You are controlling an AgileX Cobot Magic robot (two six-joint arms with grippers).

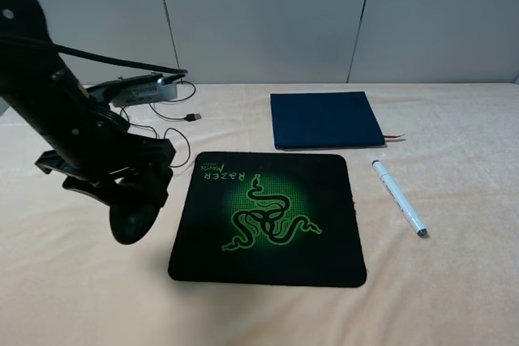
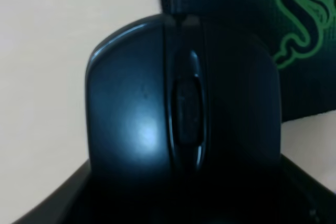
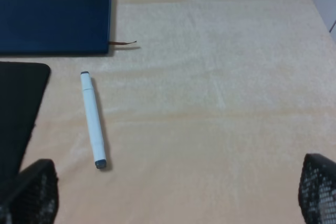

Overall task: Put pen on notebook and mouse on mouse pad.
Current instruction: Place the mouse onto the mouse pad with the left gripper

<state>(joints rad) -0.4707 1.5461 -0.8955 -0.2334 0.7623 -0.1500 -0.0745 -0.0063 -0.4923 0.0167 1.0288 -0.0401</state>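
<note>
The left end effector (image 1: pixel 128 188), clamped around the black oval computer mouse (image 1: pixel 134 220) just left of the black-and-green squarish mouse pad (image 1: pixel 324 200), should carry it over the pad's centre before lowering and releasing.

pen (image 1: pixel 398 198) apart from mouse pad (image 1: pixel 272 220), notebook (image 1: pixel 326 119) | cable (image 1: pixel 183 117) strung behind mouse (image 1: pixel 130 224)

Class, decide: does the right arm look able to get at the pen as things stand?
Probably yes. The pen lies alone on the cloth, clear of the notebook and mouse pad; the right end effector is open and nothing blocks it.
</note>
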